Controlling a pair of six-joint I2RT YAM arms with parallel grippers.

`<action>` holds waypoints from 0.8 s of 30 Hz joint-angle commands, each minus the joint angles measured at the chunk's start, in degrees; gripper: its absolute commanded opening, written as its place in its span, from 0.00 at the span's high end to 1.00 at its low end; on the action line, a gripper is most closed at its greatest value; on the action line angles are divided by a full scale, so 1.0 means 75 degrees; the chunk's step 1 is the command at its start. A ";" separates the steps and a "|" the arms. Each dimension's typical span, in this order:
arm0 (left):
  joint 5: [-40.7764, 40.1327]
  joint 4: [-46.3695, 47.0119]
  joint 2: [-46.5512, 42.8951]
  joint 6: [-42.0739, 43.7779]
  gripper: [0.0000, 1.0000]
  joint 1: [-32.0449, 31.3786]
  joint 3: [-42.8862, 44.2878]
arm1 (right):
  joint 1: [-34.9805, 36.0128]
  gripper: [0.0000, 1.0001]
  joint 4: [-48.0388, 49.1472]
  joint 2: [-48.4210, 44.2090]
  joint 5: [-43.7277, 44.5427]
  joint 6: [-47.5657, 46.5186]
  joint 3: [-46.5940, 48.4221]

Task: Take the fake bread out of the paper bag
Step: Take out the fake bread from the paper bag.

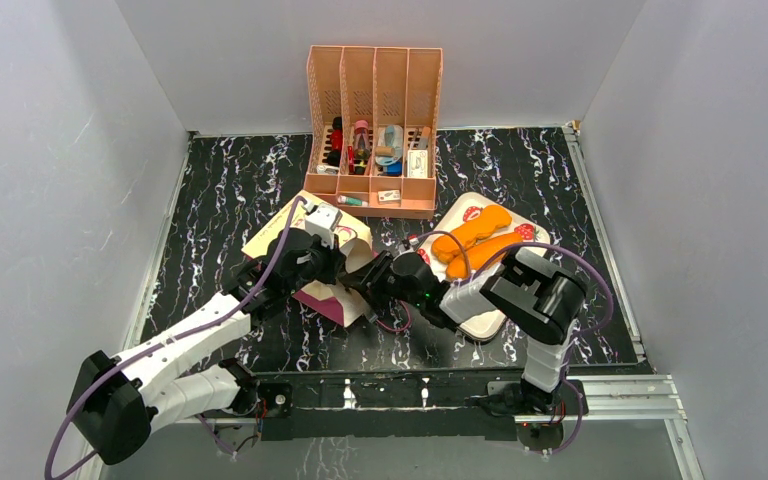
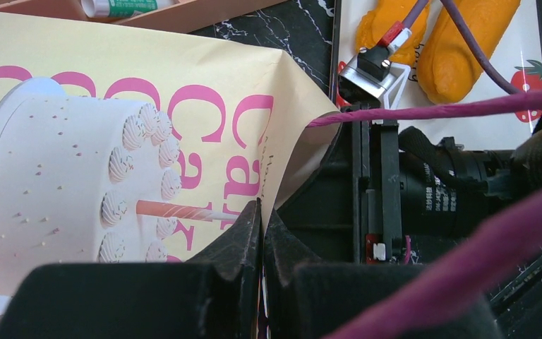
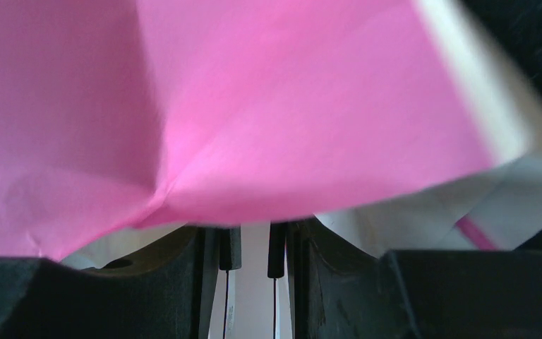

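The paper bag (image 1: 285, 232) lies on the table, cream with a cake picture and a magenta bottom band (image 1: 328, 300). My left gripper (image 1: 345, 260) is shut on the bag's paper edge; in the left wrist view its fingertips (image 2: 247, 219) pinch the cream sheet (image 2: 113, 106). My right gripper (image 1: 368, 282) is pressed against the bag. In the right wrist view pink paper (image 3: 254, 106) covers its tips (image 3: 250, 236); the jaws stand a narrow gap apart. Two orange loaves (image 1: 472, 230) (image 1: 488, 252) lie on a white tray (image 1: 485, 325), also in the left wrist view (image 2: 466, 49). No bread shows in the bag.
A peach slotted file organiser (image 1: 372, 110) with small items stands at the back centre. The white strawberry-print tray sits right of the bag, under my right arm. Purple cables (image 2: 466, 109) cross between the arms. Grey walls enclose the black marbled table (image 1: 210, 200).
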 commanded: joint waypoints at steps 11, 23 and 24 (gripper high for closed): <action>0.0092 -0.0116 -0.0118 -0.0021 1.00 -0.0024 0.0324 | 0.0286 0.66 -0.0098 -0.0394 0.0538 -0.0113 0.0259; 0.0414 -0.0181 -0.0113 0.0014 1.00 -0.0036 0.0450 | 0.0289 0.66 0.0014 0.0182 0.0484 0.0174 0.0635; 0.0441 -0.0202 -0.0099 0.0008 1.00 -0.0046 0.0464 | 0.0289 0.66 0.0020 0.0235 0.0476 0.0175 0.0698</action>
